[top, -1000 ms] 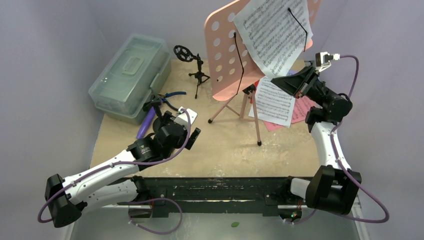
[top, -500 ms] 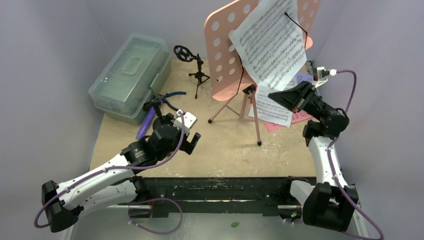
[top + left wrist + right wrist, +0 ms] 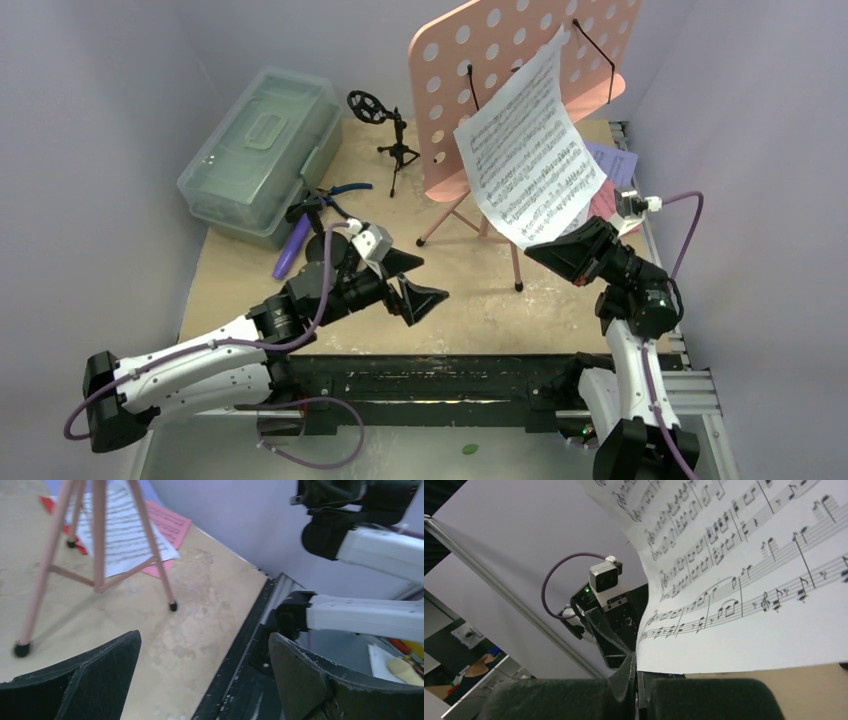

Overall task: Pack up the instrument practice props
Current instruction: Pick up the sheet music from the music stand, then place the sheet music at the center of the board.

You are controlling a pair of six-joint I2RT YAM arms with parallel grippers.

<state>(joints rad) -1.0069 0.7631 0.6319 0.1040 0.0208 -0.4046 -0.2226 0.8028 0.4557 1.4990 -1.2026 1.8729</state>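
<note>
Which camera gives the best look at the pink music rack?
Top external: the pink music rack shows its perforated panel and tripod legs together. The left wrist view catches only its legs; the right wrist view shows none of it, just the white sheet-music page.

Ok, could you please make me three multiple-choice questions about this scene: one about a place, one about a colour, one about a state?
1. Where on the table does the plastic case stand?
A. far left corner
B. near right corner
C. the middle

2. What colour is the music stand?
A. green
B. pink
C. black

3. The right gripper has its jaws:
A. wide open
B. shut on the white page
C. shut on nothing

Answers: 1 A, the top view shows it at the back left. 2 B, its perforated plate and legs are pink. 3 B, the wrist view shows the page's lower edge pinched between them.
</note>
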